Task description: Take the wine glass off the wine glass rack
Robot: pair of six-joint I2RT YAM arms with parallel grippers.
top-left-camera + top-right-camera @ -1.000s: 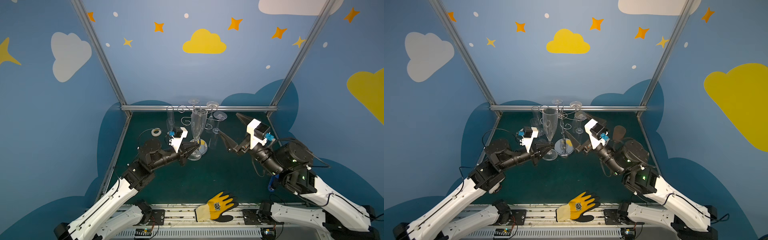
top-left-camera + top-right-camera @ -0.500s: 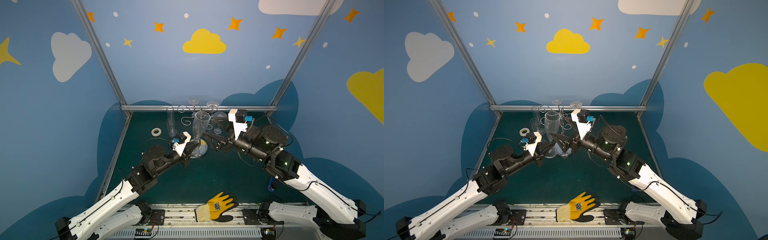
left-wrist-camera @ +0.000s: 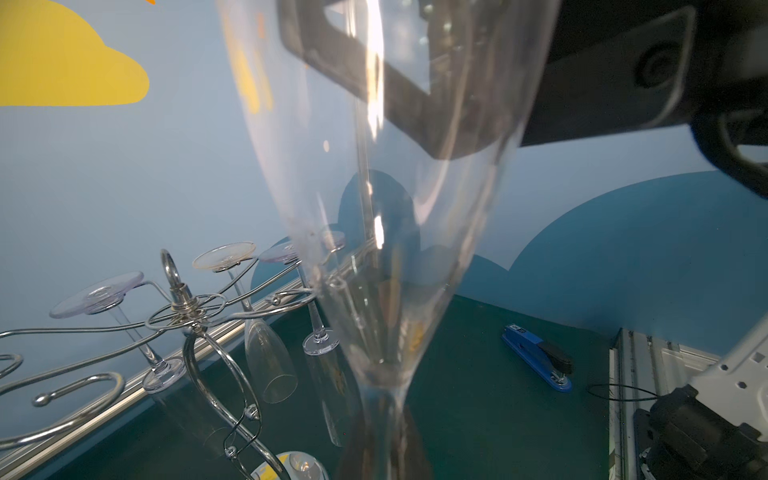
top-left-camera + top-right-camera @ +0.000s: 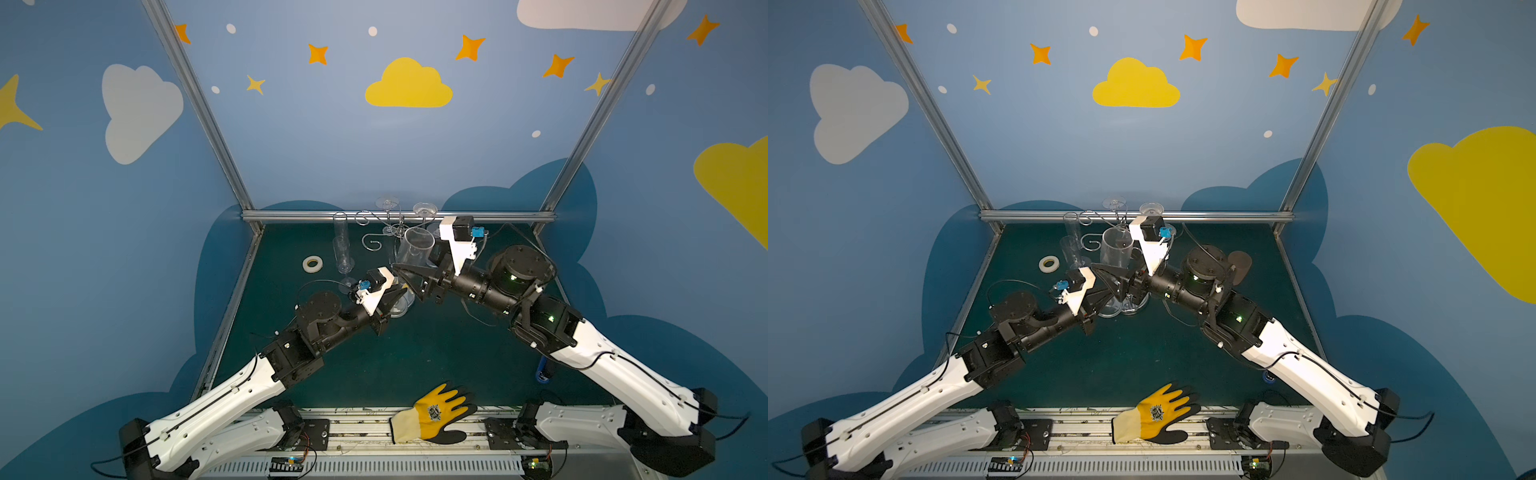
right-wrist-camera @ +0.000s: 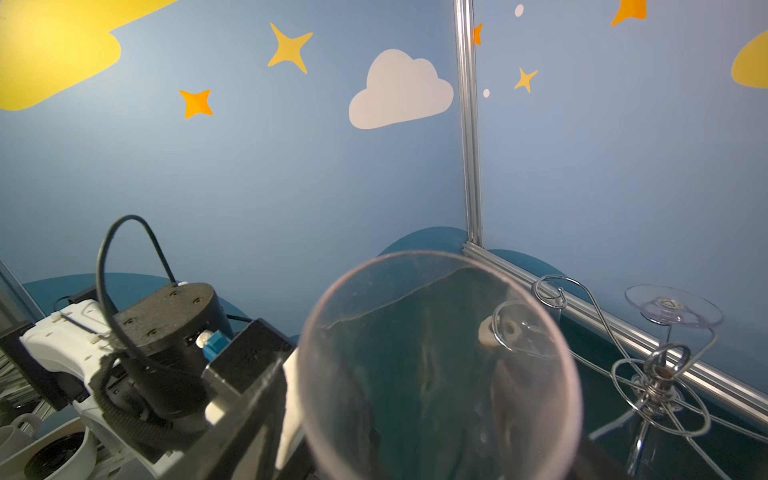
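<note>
**Fig. The right arm arrives at a glass already off the rack**

My left jaws (image 4: 397,293) are clenched on the stem of the wine glass (image 4: 413,251). The glass stands upright at centre frame in both top views, clear of the wine glass rack (image 4: 395,227) just behind it and above the green worktop (image 4: 415,353).

*Change over the last second.* My right arm had been drawn back at centre right with its jaws spread and near nothing. It has now swung across to the middle. My right jaws (image 4: 405,282) straddle the lower bowl and have narrowed somewhat. One of the dark fingers (image 4: 415,271) lies along the bowl's base, but I cannot tell whether the jaws already press on the glass. The glass itself has shifted a little to the right.

*Reading.* I judge the removal largely done, since the glass no longer hangs from any curled arm. This looks like a handover or a second steadying hold before set-down. The thin bowl would not take a hard squeeze.

Other glasses (image 3: 224,257) hang upside down on the rack.

*Writing.* None is legible. The yellow glove (image 4: 436,415) at lower centre carries a dark emblem, and the blue stapler (image 3: 536,361) has a pale label at one end. Both are too small to read.
</note>
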